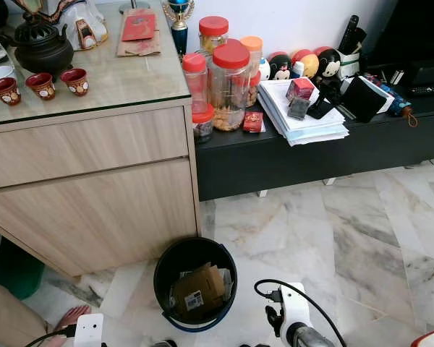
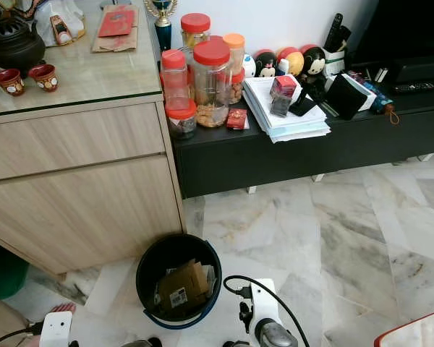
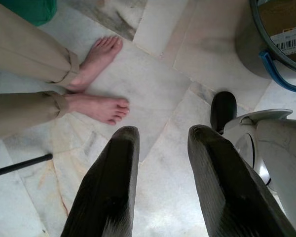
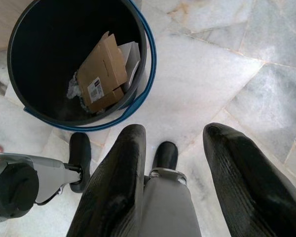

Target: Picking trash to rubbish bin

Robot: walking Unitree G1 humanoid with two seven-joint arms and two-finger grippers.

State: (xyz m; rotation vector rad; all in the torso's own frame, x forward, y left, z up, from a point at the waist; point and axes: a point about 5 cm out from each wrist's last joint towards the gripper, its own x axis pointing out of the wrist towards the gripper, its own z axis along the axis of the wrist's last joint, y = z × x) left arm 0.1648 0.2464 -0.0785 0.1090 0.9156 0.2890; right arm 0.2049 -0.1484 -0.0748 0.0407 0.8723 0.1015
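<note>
Right wrist view looks down along the right gripper (image 4: 170, 163), whose two black fingers (image 4: 113, 192) stand apart with nothing between them, hanging over the marble floor (image 4: 227, 79). Just ahead of its fingertips and a little to the side stands the black rubbish bin (image 4: 140, 54) with a blue handle lying along its rim. Inside the bin lies a folded cardboard box (image 4: 101, 74) with a barcode label, next to some white paper and crumpled clear wrapping.

Left gripper (image 3: 160, 148) also hangs over the floor, its fingers (image 3: 108, 187) spread and empty. Beyond its tips are a person's two bare feet (image 3: 98, 106) and tan trouser legs (image 3: 24, 54); the bin's wall (image 3: 246, 44) sits off to one side, near the robot's own foot.

From the head camera, the bin stands on the floor at the corner of a wooden cabinet (image 1: 94, 188), between the two arms. Past it, a low black bench (image 1: 289, 155) carries plastic jars with red lids (image 1: 230, 83) and a stack of papers (image 1: 304, 116).
</note>
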